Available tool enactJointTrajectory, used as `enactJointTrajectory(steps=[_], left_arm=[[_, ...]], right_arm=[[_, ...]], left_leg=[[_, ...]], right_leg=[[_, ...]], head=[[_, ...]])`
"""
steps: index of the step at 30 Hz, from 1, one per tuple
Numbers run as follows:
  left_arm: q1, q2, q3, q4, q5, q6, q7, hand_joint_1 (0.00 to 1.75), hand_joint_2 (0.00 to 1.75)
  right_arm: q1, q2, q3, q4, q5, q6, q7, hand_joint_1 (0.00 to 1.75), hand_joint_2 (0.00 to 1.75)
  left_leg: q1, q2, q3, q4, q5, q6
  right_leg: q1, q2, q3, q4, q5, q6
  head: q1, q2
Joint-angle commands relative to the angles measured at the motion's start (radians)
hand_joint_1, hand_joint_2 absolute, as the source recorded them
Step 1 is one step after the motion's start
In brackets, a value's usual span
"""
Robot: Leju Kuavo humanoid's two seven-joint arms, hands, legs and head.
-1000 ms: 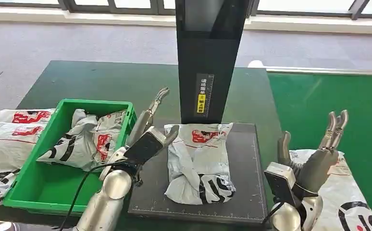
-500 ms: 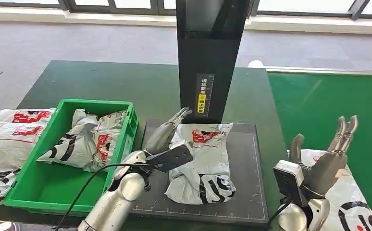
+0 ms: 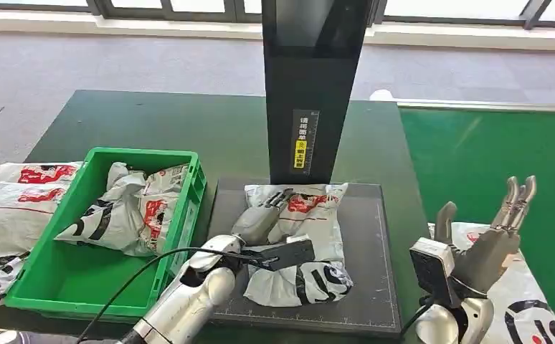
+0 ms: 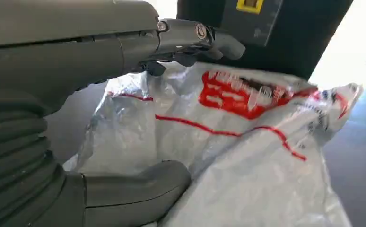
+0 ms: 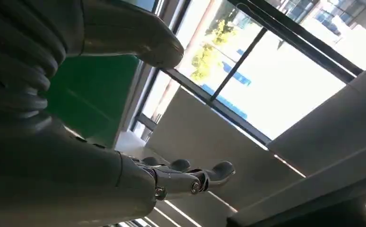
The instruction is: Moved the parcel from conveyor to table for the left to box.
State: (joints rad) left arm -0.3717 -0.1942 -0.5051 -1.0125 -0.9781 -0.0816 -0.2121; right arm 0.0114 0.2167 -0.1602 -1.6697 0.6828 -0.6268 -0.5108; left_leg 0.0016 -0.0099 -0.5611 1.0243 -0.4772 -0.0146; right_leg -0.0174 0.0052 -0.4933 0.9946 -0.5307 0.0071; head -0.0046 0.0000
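Note:
A crumpled grey-white parcel (image 3: 321,229) with red print lies on the black plate (image 3: 368,279) in front of the black column. My left hand (image 3: 260,218) reaches over the parcel's left side, palm down. In the left wrist view its fingers (image 4: 190,38) stretch out above the parcel (image 4: 247,156) and the thumb (image 4: 134,187) lies against the bag's near edge, without closing on it. My right hand (image 3: 486,240) is raised at the lower right, fingers apart and pointing up, holding nothing; the right wrist view shows its fingers (image 5: 186,177) against the windows.
A green crate (image 3: 188,208) left of the plate holds a crumpled parcel (image 3: 127,211). More parcels (image 3: 9,208) are stacked on the table's left edge. A tall black column (image 3: 310,86) stands behind the plate. Another parcel (image 3: 525,304) lies on the green conveyor (image 3: 490,158) below my right hand.
My left hand has swung right from beside the crate and come down over the parcel on the plate. My right hand has drifted slightly to the right, still spread.

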Motion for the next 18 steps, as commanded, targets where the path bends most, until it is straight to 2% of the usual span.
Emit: enactJointTrajectory(steps=[1,2,3,4,18], left_arm=[[-0.060,0.027,-0.086,0.155,-0.049,-0.011,0.016,0.00,1.75],[-0.061,0.026,-0.086,0.163,-0.051,-0.009,0.015,0.00,1.75],[-0.063,0.024,-0.087,0.170,-0.056,-0.010,0.014,1.43,1.75],[-0.067,0.024,-0.092,0.183,-0.069,-0.016,0.014,1.75,1.75],[-0.072,0.024,-0.103,0.199,-0.087,-0.020,0.021,1.75,1.75]], right_arm=[[-0.040,0.017,-0.028,0.060,0.002,0.006,0.004,0.00,1.75],[-0.042,0.016,-0.027,0.063,0.002,0.004,0.004,0.00,1.75],[-0.044,0.015,-0.025,0.066,0.003,0.003,0.005,0.00,1.75],[-0.044,0.014,-0.023,0.068,0.003,0.002,0.007,0.00,1.75],[-0.042,0.014,-0.023,0.069,0.003,-0.002,0.007,0.00,1.75]], left_leg=[[0.000,0.001,0.000,-0.001,0.001,0.000],[0.000,0.001,0.000,-0.003,0.002,0.000],[0.000,0.001,0.000,-0.001,0.001,0.000],[0.000,0.002,-0.001,-0.005,0.004,0.000],[0.000,0.001,0.000,-0.002,0.001,0.000]], right_leg=[[0.000,0.000,0.000,-0.001,0.001,-0.001],[0.000,0.000,0.000,-0.002,0.002,-0.001],[0.000,0.000,0.000,-0.001,0.001,-0.001],[0.001,0.000,-0.001,-0.005,0.005,-0.002],[0.000,0.000,0.000,-0.001,0.001,-0.001]], head=[[0.000,0.000],[0.000,0.000],[0.000,0.000],[0.000,0.000],[0.000,0.000]])
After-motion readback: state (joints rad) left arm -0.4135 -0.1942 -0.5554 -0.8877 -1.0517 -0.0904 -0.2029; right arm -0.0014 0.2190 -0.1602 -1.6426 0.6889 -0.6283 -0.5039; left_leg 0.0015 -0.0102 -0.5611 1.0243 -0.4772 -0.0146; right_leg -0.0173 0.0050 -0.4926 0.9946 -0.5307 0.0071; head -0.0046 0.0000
